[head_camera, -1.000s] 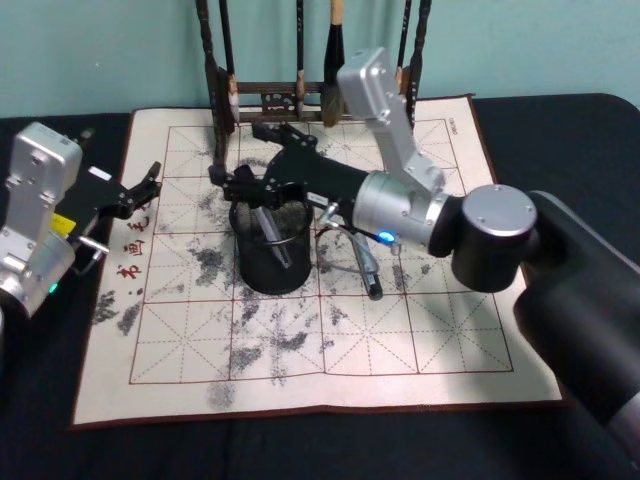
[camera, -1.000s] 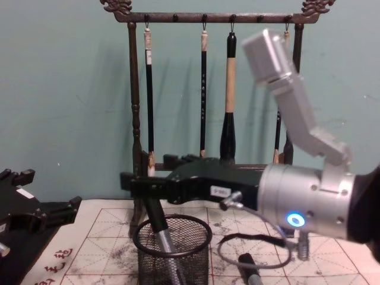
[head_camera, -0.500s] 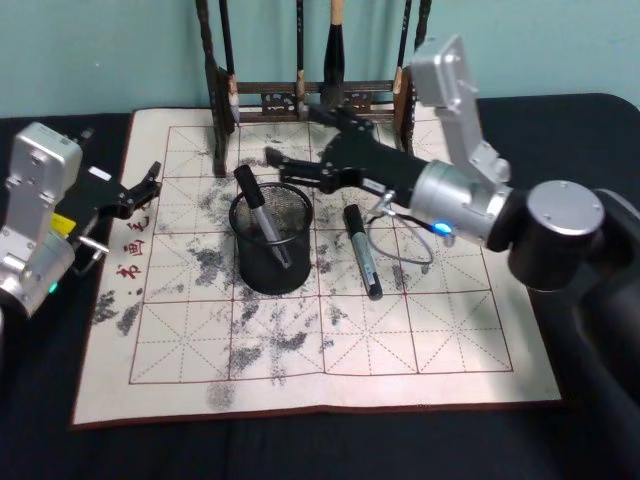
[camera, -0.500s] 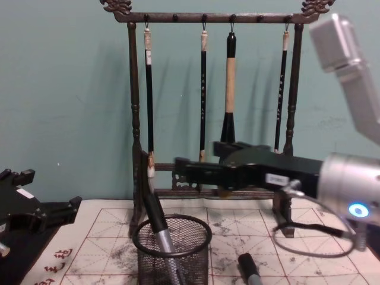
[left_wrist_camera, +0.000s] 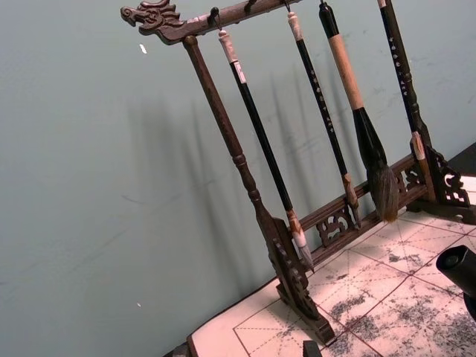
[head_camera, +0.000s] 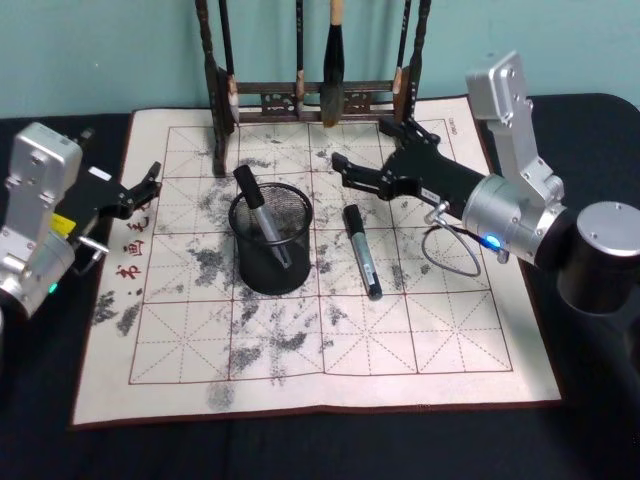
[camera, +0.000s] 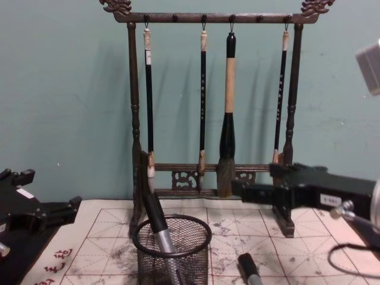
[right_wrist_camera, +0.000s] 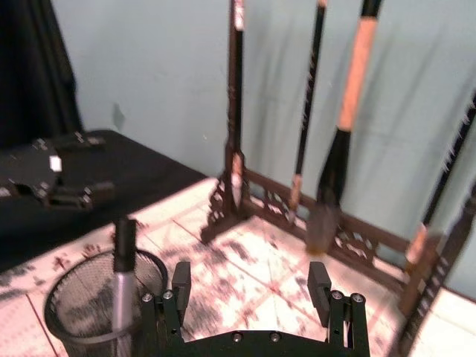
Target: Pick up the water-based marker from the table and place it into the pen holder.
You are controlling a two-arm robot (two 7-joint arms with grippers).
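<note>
The pen holder (head_camera: 270, 250), a round black mesh cup, stands on the ink-stained mat. A water-based marker (head_camera: 258, 212) with a black cap and grey barrel leans inside it (camera: 159, 228) (right_wrist_camera: 122, 277). A second, similar marker (head_camera: 362, 250) lies flat on the mat just right of the cup (camera: 249, 268). My right gripper (head_camera: 345, 168) hovers open and empty, behind and to the right of the cup, well apart from it (right_wrist_camera: 250, 286) (camera: 240, 191). My left gripper (head_camera: 146, 184) rests open at the mat's left edge (camera: 41, 211).
A tall dark wooden brush rack (head_camera: 300, 95) with several hanging brushes stands along the mat's far edge (camera: 208, 18) (left_wrist_camera: 245, 171). A grey cable (head_camera: 450, 255) loops under the right arm. Black cloth (head_camera: 300, 440) surrounds the mat. The mat's near half is smudged with ink.
The right gripper, first over the cup with its jaws at the marker, has let go and pulled back to the right. The marker stays leaning in the cup. The left arm is still.
</note>
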